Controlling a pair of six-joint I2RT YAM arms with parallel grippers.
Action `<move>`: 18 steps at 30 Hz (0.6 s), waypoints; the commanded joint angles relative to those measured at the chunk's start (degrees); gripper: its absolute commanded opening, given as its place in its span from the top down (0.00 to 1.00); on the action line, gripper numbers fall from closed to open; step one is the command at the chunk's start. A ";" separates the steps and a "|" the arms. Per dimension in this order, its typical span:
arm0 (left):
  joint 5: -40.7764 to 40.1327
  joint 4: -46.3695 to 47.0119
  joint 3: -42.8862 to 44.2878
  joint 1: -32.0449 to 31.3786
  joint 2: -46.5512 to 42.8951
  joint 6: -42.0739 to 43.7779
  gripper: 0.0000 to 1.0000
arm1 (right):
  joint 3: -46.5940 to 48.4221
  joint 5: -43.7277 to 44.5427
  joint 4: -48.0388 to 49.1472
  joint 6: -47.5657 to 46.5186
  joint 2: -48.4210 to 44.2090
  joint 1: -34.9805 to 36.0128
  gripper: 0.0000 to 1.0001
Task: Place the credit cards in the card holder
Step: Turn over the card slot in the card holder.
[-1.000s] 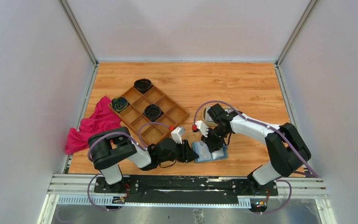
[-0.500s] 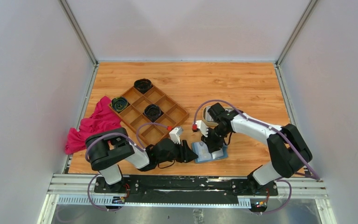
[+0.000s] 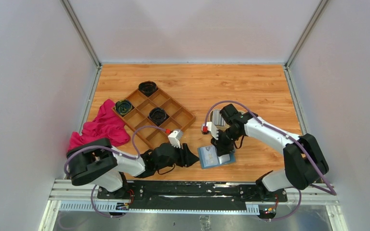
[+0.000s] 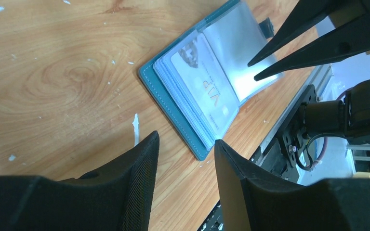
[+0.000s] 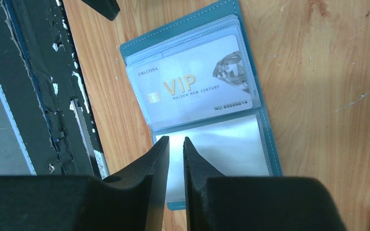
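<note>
The teal card holder (image 3: pixel 215 157) lies open on the table near the front edge. It also shows in the left wrist view (image 4: pixel 173 110) and the right wrist view (image 5: pixel 266 126). A whitish credit card (image 5: pixel 192 86) printed "VIP" sits in one of its clear sleeves (image 4: pixel 203 82). My right gripper (image 3: pixel 220 144) hangs just over the empty lower sleeve (image 5: pixel 176 139), its jaws only a narrow gap apart with nothing between them. My left gripper (image 3: pixel 194 159) is open and empty (image 4: pixel 185 137), just left of the holder and apart from it.
A cream oval tray (image 3: pixel 216 116) with more cards stands behind the right wrist, partly hidden. A brown compartment tray (image 3: pixel 169 108) holding dark round items is at centre left. A red cloth (image 3: pixel 99 129) lies at the left edge. The black rail (image 3: pixel 188 187) runs along the front.
My left arm has drawn back to the left, away from the holder. The right wrist has risen slightly and the holder has stayed in place.
</note>
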 commanded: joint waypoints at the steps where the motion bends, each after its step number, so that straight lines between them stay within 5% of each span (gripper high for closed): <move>1: -3.10 -4.58 -1.06 0.07 -4.33 4.02 0.50 | 0.95 -1.11 -2.24 -1.81 -1.27 -1.23 0.79; 18: -10.62 -16.42 -4.48 0.26 -26.02 15.63 0.42 | 0.99 -0.88 -2.34 -2.25 -1.95 -2.76 0.79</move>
